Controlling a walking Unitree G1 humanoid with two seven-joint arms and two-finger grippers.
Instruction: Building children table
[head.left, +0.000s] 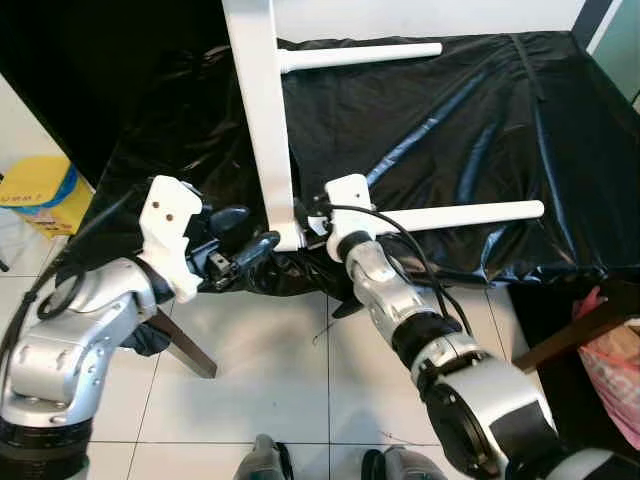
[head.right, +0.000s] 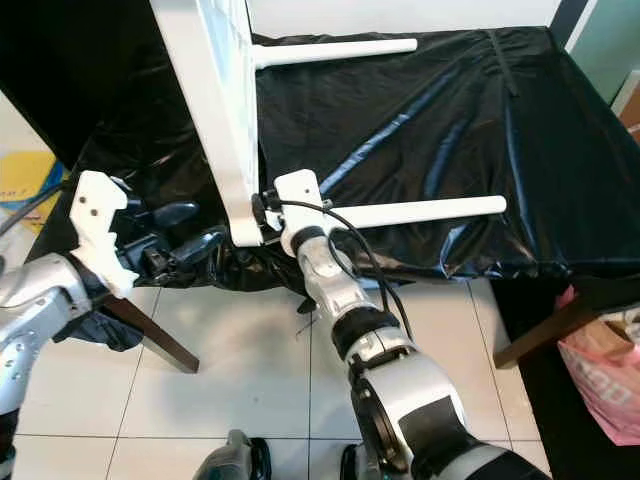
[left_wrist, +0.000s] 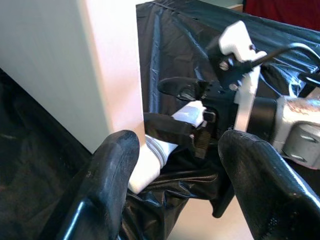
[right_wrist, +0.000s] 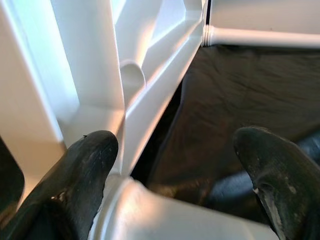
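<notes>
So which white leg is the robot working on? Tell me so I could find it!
Look at the big black sheet covering the table. A white tabletop stands on its edge there, with two white legs pointing off to the robot's right. It's the near leg, at the corner closest to the robot, where the right gripper sits; the far leg has no gripper by it.

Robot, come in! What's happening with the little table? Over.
Left gripper open by tabletop corner. Right gripper open around near leg. Far leg attached.
</notes>
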